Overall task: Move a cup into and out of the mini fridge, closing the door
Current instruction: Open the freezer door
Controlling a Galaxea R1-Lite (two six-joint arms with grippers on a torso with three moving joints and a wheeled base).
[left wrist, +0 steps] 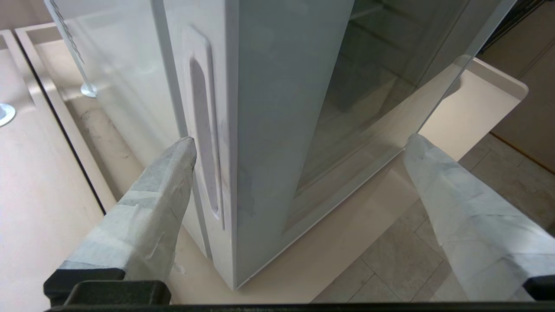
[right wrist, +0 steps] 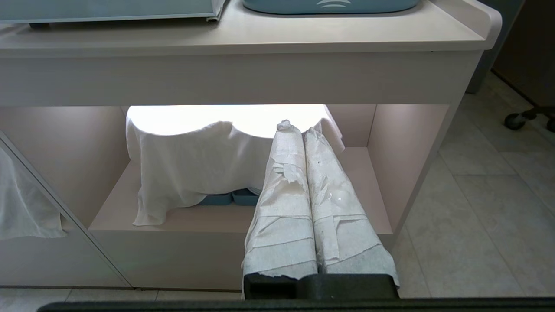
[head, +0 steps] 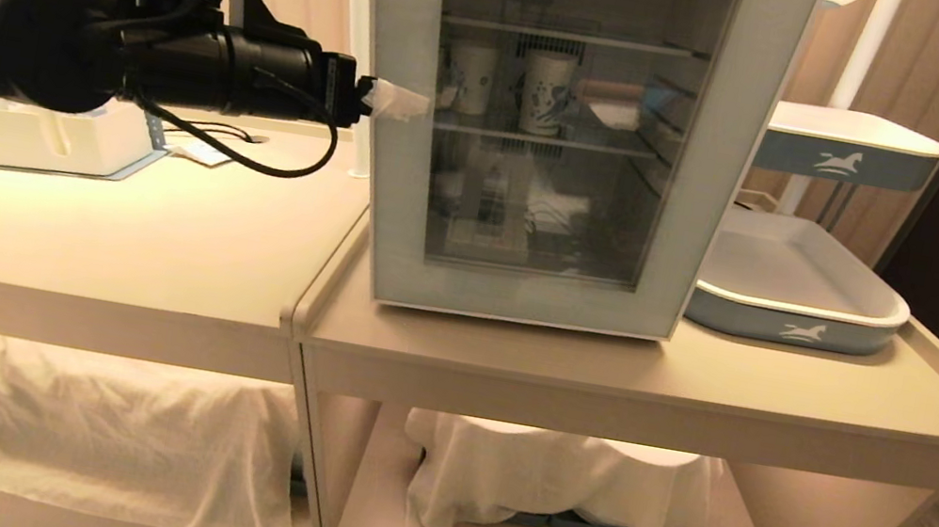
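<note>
- Beige table (head: 149, 239) carries the boxy white mini fridge (head: 740, 156), its grey-blue framed glass door (head: 377, 191) closed.
- Inside, on a shelf, stands the small white paper cup with blue swirls (head: 547, 91).
- Left pincer (left wrist: 299, 143) is spread wide, straddling the door's handle edge, one fingertip (left wrist: 184, 149) at the recessed grip.
- Right pincer (right wrist: 299, 130), pressed together and empty, hangs low before the table's cloth-draped shelf (right wrist: 243, 219).

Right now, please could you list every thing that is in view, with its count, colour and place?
mini fridge: 1, white, on the right counter
door: 1, grey-blue frame, shut
cup: 1, white with blue swirl, middle shelf inside
second cup: 1, white, beside it, toward the robot's left
trays: 2, white and blue, right of fridge
cloths: 2, white, lower shelves
white rack: 1, left counter
left end effector: open, at the door's handle edge
right end effector: shut, low before the lower shelf
</note>
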